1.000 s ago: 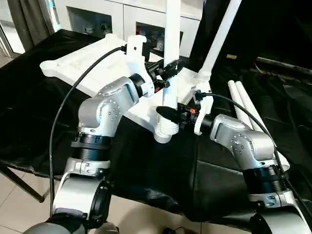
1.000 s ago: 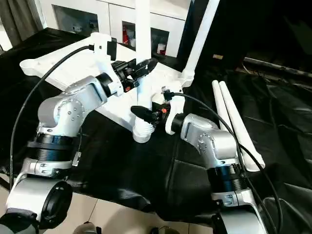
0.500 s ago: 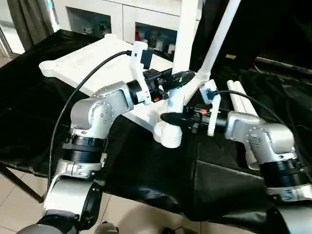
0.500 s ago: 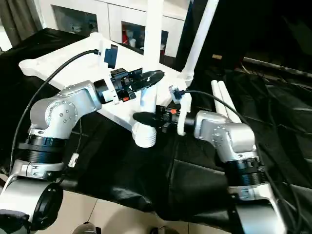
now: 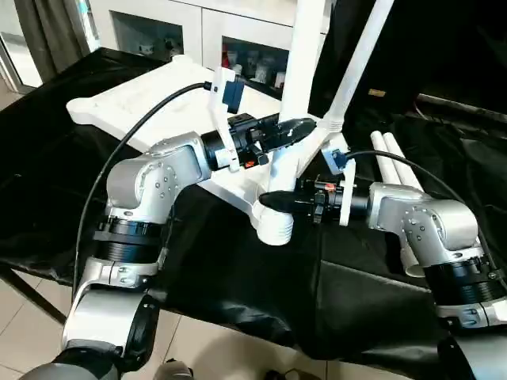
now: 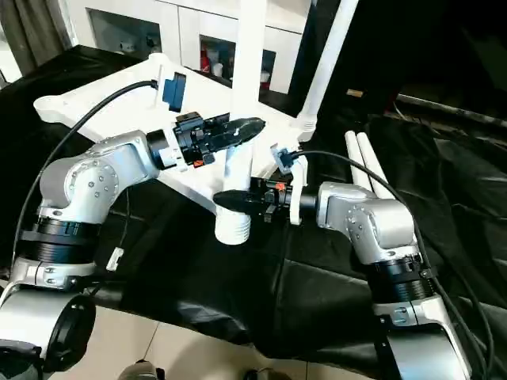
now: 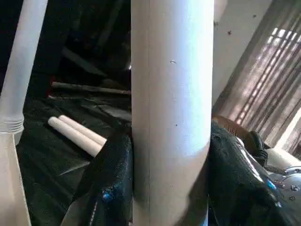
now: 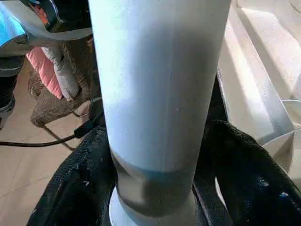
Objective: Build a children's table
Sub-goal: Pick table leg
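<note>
Both grippers — left gripper [image 5: 295,129], right gripper [image 5: 277,198] — around upright leg [image 5: 301,71]

smooth white plastic leg [image 5: 305,55], glossy black cloth [image 5: 238,269].

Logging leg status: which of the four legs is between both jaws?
The upright leg by the near corner, out of the socket; another stands behind, two lie on the cloth.

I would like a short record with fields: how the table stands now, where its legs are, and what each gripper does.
tabletop: upside down on black cloth
near leg: held upright by near corner, out of the socket
second leg: upright in a farther corner
loose legs: two lying on the cloth
left gripper: closed on near leg, higher up
right gripper: around near leg, just above its ribbed end
</note>
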Controlling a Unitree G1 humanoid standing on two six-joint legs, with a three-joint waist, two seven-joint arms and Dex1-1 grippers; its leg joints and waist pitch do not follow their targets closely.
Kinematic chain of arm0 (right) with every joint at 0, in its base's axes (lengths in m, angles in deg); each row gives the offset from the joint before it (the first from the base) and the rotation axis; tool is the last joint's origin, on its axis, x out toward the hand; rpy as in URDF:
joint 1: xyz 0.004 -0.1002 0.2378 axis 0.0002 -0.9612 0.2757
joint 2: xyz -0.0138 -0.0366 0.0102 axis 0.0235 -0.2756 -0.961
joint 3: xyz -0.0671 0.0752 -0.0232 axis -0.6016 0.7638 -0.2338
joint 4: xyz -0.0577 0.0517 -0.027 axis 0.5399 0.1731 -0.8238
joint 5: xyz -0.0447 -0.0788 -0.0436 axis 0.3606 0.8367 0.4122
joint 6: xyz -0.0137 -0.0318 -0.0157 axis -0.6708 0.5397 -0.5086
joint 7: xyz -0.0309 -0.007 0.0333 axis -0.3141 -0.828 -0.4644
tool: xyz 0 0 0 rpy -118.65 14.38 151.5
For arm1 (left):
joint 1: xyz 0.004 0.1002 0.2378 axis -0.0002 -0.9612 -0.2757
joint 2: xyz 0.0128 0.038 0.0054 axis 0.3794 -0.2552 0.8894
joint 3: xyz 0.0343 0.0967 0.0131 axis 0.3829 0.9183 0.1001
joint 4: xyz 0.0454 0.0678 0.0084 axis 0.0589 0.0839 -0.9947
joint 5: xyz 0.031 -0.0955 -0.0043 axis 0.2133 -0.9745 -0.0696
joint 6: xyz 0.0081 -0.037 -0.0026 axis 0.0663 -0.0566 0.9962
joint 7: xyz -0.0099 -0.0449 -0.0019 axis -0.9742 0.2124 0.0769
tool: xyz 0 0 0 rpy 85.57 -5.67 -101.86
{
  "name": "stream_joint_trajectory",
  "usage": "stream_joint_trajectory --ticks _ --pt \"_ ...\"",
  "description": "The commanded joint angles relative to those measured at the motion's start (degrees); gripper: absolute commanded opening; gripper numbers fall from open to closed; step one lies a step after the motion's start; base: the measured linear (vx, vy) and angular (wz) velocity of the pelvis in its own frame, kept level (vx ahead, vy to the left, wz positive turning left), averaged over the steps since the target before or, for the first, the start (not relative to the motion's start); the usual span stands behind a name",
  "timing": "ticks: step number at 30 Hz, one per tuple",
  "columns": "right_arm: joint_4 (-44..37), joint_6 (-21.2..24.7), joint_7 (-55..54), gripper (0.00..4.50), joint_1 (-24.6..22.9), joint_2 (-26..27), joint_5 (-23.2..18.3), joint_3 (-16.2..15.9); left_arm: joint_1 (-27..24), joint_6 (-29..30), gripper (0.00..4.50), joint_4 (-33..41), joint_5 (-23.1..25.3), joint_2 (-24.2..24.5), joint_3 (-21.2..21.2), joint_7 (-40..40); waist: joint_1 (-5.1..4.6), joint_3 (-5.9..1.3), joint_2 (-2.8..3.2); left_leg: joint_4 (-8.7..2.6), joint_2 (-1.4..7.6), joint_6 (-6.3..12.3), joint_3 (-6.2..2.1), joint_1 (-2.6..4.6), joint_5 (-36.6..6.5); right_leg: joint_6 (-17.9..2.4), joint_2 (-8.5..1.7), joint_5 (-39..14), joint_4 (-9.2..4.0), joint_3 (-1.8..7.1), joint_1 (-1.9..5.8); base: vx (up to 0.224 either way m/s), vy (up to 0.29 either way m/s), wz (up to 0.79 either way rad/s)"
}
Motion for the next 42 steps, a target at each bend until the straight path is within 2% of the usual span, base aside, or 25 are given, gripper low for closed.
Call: stream_joint_trajectory --ticks 1,7,8,12,19,24,27,28,30,31,33,35,38,40,42 --pt "-0.25 -0.05 -0.62 3.05 0.1 -0.59 0.82 0.08 1.64 0.78 1.84 2.46 -2.14 -0.64 0.82 -1.36 -0.07 -4.27 -0.01 -3.34 -0.15 0.15 0.76 0.69 -6.38 -7.97 -3.0 -12.07 -3.66 1.72 4.18 0.0 0.0 0.0" --pt "-0.33 0.17 -0.59 3.05 -0.14 -0.24 0.29 0.43 1.93 0.95 1.83 2.23 -2.31 -1.16 0.23 -1.11 -0.07 -4.3 -0.01 -3.31 -0.17 0.12 0.76 0.68 -6.43 -8.02 -3.0 -12.03 -3.68 1.73 4.23 0.0 0.0 0.0" --pt "-0.35 0.21 -0.59 2.78 -0.17 -0.2 0.25 0.42 1.94 0.96 1.83 2.22 -2.33 -1.15 0.2 -1.15 -0.07 -4.28 -0.03 -3.3 -0.17 0.16 0.78 0.69 -6.55 -8.08 -2.99 -12.11 -3.69 1.74 4.2 0.0 0.0 0.0" --pt "-0.26 0.47 -0.77 2.59 -0.2 0.08 -0.04 0.62 2.05 1.15 1.83 2.2 -2.75 -1.16 -0.37 -1.06 -0.09 -4.29 -0.14 -3.3 -0.16 0.22 0.77 0.69 -6.69 -7.97 -3.01 -12.5 -3.75 1.71 4.22 0.0 0.0 0.0" --pt "0.61 0.42 -0.87 1.97 0.04 0.49 -0.37 1.16 2.08 1.19 1.83 2.27 -2.84 -0.96 -0.98 -0.97 -0.06 -4.29 -0.2 -3.33 -0.15 0.25 0.75 0.65 -6.25 -7.84 -3.02 -12.31 -3.65 1.7 4.22 0.0 0.0 0.0" --pt "1.02 0.37 -0.88 1.9 0.16 0.68 -0.67 1.45 2.04 1.33 1.83 2.36 -2.91 -0.97 -1.18 -0.89 -0.01 -4.33 -0.23 -3.3 -0.18 0.16 0.75 0.61 -5.99 -7.83 -3.02 -11.89 -3.58 1.71 4.25 0.0 0.0 0.0" --pt "1.26 -0.1 -1.36 1.89 0.19 1.02 -0.87 1.81 1.86 0.18 1.83 1.76 -1.68 -0.86 -1.33 0.05 0.01 -4.35 0.03 -3.3 -0.15 0.21 0.74 0.72 -6.15 -8.05 -3.05 -11.59 -3.55 1.73 4.19 0.0 0.0 0.0" --pt "1.29 -0.42 -1.46 1.89 0.15 1.12 -0.9 1.95 1.87 -0.34 2.18 1.43 -1.32 -0.94 -1.52 0.52 -0.05 -4.32 -0.05 -3.33 -0.17 0.15 0.73 0.68 -6.22 -8.14 -3.0 -11.57 -3.57 1.69 4.21 0.0 0.0 0.0" --pt "1.37 -0.73 -1.67 1.89 0.11 1.3 -0.98 2.24 1.88 -0.39 2.53 1.22 -1.35 -0.98 -1.71 0.63 -0.04 -4.33 -0.06 -3.32 -0.16 0.13 0.74 0.7 -6.33 -8.19 -3.01 -11.51 -3.57 1.71 4.22 0.0 0.0 0.0" --pt "1.13 -1.15 -2.18 1.89 -0.14 1.72 -1.18 2.76 1.55 0.93 2.55 1.49 -2.81 -1.12 -2.78 0.7 -0.02 -4.34 0.15 -3.3 -0.17 0.01 0.76 0.72 -6.27 -8.3 -3.05 -11.35 -3.54 1.75 4.2 0.0 0.0 0.0" --pt "0.86 -1.75 -2.68 1.89 -0.39 2.2 -1.47 3.44 1.07 0.92 2.62 1.92 -3.94 -1.74 -4.34 1.68 0.01 -4.35 0.05 -3.31 -0.19 -0.17 0.74 0.69 -6.45 -8.54 -3.06 -11.41 -3.55 1.7 4.23 0.0 0.0 0.0" --pt "0.82 -1.84 -2.83 1.89 -0.43 2.35 -1.66 3.75 0.93 0.25 2.92 2.05 -3.8 -1.95 -4.62 2.09 -0.05 -4.34 -0.09 -3.33 -0.19 -0.05 0.74 0.68 -6.51 -8.55 -2.99 -11.23 -3.57 1.69 4.27 0.0 0.0 0.0" --pt "1.03 -2.86 -3.83 1.89 -0.26 3.62 -2.75 5.7 0.44 -3.07 2.98 1.07 -5.24 -3.5 -8.95 5.02 0.02 -4.36 -0.13 -3.28 -0.26 0.0 0.73 0.61 -6.77 -8.68 -3.05 -11.42 -3.63 1.65 4.33 0.0 0.0 0.0" --pt "1.24 -3.57 -4.11 1.89 -0.2 4.04 -2.84 6.09 0.13 -4.71 2.98 0.77 -5.92 -3.64 -10.49 5.23 0.01 -4.36 0.03 -3.3 -0.23 0.15 0.72 0.68 -6.91 -8.35 -3.02 -11.62 -3.67 1.66 4.27 0.0 0.0 0.0" --pt "1.33 -4.02 -4.41 1.89 -0.19 4.18 -2.67 6.18 0.1 -5.41 2.98 0.52 -6.16 -3.66 -11.24 5.53 -0.06 -4.37 -0.06 -3.31 -0.25 0.17 0.73 0.69 -6.87 -7.91 -2.97 -12.03 -3.73 1.64 4.27 0.0 0.0 0.0"
